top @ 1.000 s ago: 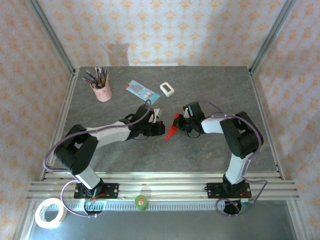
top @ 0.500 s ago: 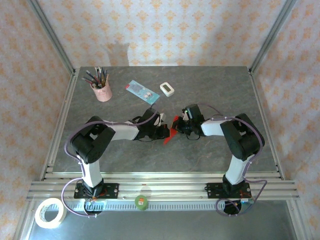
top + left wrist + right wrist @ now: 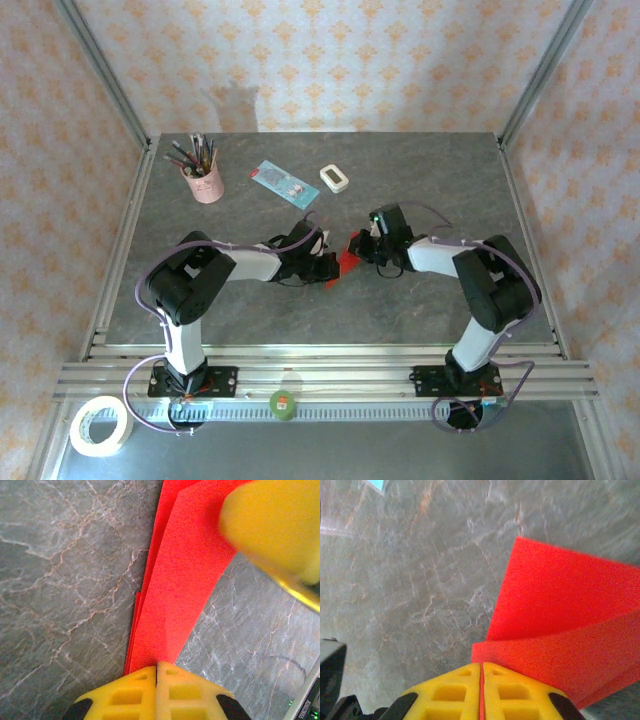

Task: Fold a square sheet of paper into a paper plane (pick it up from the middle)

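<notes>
The square sheet of paper (image 3: 347, 259), bright red and folded into a narrow layered wedge, is held just above the middle of the table between both arms. In the left wrist view my left gripper (image 3: 156, 665) is shut on the narrow end of the paper (image 3: 185, 570), with the right gripper's yellow finger (image 3: 272, 525) blurred at the far end. My right gripper (image 3: 481, 666) is shut on a folded edge of the paper (image 3: 570, 620), and a thin red line shows between its jaws. From above, the left gripper (image 3: 328, 266) and right gripper (image 3: 363, 249) nearly meet.
A pink cup of pens (image 3: 205, 181) stands at the back left, with a light blue card (image 3: 279, 180) and a small white block (image 3: 334, 178) beside it. A tape roll (image 3: 101, 425) lies off the table's near left corner. Metal posts frame the table.
The left arm has folded in and carried its gripper right, toward the right gripper. The red paper between them looks shorter and more bunched than a second ago.
</notes>
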Motion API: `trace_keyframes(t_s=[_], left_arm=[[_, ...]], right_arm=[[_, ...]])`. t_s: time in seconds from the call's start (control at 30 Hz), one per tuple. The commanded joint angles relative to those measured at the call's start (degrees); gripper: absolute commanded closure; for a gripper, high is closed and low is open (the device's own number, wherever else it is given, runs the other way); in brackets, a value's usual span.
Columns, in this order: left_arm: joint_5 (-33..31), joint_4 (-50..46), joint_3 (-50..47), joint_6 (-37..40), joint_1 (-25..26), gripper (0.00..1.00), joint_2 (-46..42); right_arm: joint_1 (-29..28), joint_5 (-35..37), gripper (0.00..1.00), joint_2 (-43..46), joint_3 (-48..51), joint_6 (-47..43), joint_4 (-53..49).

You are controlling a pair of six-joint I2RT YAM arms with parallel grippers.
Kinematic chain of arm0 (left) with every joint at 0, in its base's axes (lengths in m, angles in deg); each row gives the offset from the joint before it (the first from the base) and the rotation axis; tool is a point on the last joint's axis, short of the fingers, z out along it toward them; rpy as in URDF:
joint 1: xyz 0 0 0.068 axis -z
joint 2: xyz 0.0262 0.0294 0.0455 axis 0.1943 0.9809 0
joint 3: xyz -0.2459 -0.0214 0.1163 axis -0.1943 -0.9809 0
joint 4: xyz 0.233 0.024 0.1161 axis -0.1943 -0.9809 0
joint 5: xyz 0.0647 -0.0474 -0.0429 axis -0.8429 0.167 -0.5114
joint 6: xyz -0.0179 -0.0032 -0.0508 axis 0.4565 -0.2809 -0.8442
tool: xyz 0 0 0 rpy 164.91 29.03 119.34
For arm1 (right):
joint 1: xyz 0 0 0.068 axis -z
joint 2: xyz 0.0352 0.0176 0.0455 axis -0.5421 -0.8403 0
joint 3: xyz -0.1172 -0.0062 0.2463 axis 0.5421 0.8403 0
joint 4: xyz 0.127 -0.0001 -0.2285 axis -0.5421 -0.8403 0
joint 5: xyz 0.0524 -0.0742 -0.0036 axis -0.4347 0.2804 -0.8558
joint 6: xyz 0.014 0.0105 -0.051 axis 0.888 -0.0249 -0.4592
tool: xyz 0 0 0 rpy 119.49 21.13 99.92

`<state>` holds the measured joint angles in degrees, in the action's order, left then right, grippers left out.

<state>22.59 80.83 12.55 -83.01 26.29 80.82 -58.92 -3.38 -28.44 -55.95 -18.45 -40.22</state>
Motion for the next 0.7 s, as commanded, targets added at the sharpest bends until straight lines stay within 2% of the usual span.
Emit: trace_keyframes(t_s=[0.0,0.5,0.67], left_arm=[[-3.31,-4.75,-0.94,1.66,0.29,1.00,0.71],[-2.69,-4.80,-0.19,2.04,0.34,1.00,-0.02],[-2.69,-2.22,2.47,1.36,0.37,0.99,-1.99]], right_arm=[[0.85,4.40,0.89,-0.10,-2.51,-3.24,-4.43],[1.10,4.78,0.90,-6.80,-5.40,-4.36,-7.19],[1.12,5.29,0.91,-7.38,-5.05,-4.11,-7.90]])
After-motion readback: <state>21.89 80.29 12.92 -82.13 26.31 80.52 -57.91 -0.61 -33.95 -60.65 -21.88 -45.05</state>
